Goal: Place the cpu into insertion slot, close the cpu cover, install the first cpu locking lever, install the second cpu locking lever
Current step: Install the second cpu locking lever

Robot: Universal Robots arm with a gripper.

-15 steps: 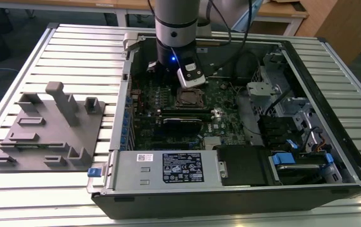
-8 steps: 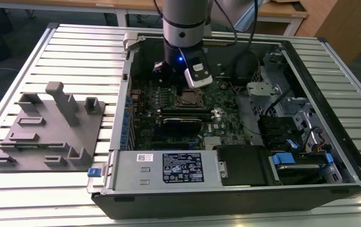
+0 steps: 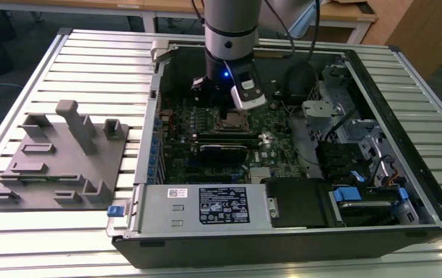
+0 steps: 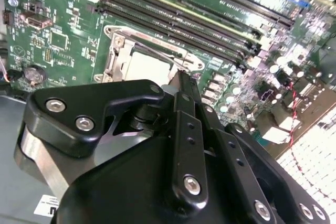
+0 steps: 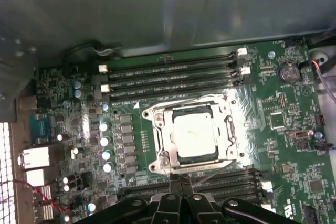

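cpu point(image 5: 193, 136) seated in slot point(image 5: 164, 160) | cover point(image 5: 227, 129) down | gripper point(image 5: 180, 181) beside socket (fingers pressed together, empty)

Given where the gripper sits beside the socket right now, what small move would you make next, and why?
Probably a short nudge of the gripper along the socket edge onto the thin locking lever. In the first wrist view the cpu already lies in the insertion slot with the cpu cover down around it, and the fingertips sit at the near edge.
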